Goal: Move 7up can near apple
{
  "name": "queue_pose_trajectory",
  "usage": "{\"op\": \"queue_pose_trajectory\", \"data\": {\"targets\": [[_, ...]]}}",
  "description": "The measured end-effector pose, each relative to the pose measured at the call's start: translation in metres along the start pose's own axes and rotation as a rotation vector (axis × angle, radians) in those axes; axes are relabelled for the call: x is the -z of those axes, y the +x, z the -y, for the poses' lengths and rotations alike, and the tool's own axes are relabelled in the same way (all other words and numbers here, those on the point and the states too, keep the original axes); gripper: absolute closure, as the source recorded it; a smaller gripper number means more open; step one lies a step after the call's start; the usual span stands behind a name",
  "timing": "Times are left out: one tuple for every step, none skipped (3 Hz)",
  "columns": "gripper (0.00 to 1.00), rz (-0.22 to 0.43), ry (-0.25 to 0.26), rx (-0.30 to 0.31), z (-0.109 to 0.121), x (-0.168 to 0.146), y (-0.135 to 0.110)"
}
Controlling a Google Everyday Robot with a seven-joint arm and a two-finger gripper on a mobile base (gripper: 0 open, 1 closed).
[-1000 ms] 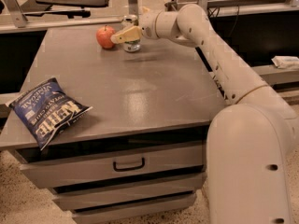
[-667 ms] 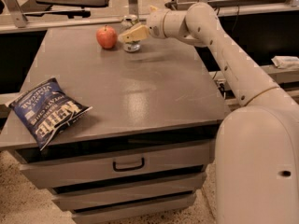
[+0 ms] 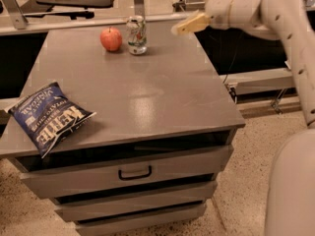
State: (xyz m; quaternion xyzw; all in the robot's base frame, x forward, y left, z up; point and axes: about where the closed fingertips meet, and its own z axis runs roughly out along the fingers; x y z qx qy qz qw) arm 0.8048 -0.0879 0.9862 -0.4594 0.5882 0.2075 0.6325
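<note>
Silver-white with green and red markings, the 7up can (image 3: 137, 35) stands upright on the far part of the grey drawer cabinet (image 3: 147, 97). The red-orange apple (image 3: 111, 39) sits just beside the can on its left, with a narrow gap between them; we do not see them touching. The gripper (image 3: 181, 28) hangs in the air to the right of the can and a little above its top, well apart from it and carrying nothing. It is spread wide open. The arm (image 3: 275, 9) runs on from it further to the right of the can, beyond the cabinet's edge. A blue Kettle chip bag (image 3: 49, 116) lies flat well in front of the can and to its left, near the cabinet's front corner, and has no part in the job.

We judge the task to be at its closing step: the can rests near the apple, as asked, and stands free of any grip. The next move calls for little, in our view. We would keep the gripper away from the can so that nothing nudges it, since an upright can tips easily and the apple beside it could roll.
</note>
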Motion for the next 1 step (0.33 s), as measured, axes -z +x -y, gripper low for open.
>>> {"op": "queue_pose_trajectory", "data": {"targets": [[0.0,0.0,-0.027,0.012,-0.0044,0.006,-0.003]]}}
